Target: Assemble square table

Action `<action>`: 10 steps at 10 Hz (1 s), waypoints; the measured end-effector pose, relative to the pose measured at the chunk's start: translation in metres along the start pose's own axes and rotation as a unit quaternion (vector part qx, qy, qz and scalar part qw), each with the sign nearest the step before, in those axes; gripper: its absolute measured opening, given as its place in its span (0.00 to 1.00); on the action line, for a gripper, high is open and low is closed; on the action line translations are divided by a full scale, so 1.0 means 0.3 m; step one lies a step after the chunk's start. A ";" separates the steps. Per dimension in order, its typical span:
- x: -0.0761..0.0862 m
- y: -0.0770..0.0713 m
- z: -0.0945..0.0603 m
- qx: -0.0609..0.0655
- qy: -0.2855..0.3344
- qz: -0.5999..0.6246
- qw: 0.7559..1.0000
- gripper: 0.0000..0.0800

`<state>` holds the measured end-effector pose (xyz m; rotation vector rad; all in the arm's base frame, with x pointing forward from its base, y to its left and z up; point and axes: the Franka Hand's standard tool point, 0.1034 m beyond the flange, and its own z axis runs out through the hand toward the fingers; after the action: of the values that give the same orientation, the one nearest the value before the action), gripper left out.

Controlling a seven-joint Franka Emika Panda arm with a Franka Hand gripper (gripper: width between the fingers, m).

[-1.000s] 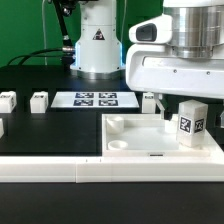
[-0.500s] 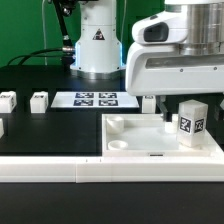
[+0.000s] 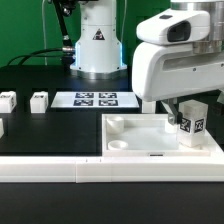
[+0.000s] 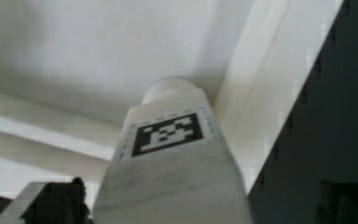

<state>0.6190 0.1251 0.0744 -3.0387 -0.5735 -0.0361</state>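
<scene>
"Where was the square table top [image 3: 135, 145] just then?"

"It lay flat on the black worktop [image 3: 50, 130], just beside the border rail [image 3: 60, 172], toward the exterior view's right. One leg [image 3: 193, 124] stood upright in its near corner on that side. I couldn't tell whether it was fully seated."

"And the hand [image 4: 197, 203]?"

"It was spread wide and gripped nothing. In the wrist view its fingers [image 4: 51, 203] sat either side of that leg, clear of it."

"How would the leg take a grip?"

"I judged it to be stiff, light plastic, smooth enough to slip. It was best pinched squarely on two opposite flat faces, in the upper half, so it wouldn't tilt."

"The spare legs [image 3: 40, 100]?"

"They were loose on the worktop, well apart from the top, near the marker board [image 3: 95, 99]."
</scene>
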 end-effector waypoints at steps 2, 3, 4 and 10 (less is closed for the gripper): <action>0.002 0.013 -0.004 -0.007 -0.001 -0.088 0.996 0.81; 0.002 0.017 -0.004 -0.008 0.000 -0.094 0.996 0.81; 0.001 0.017 -0.003 -0.008 -0.001 -0.092 0.996 0.66; 0.001 0.018 -0.002 -0.008 -0.001 -0.076 0.997 0.36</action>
<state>0.6212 0.1200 0.0748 -3.0033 -0.8075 -0.0441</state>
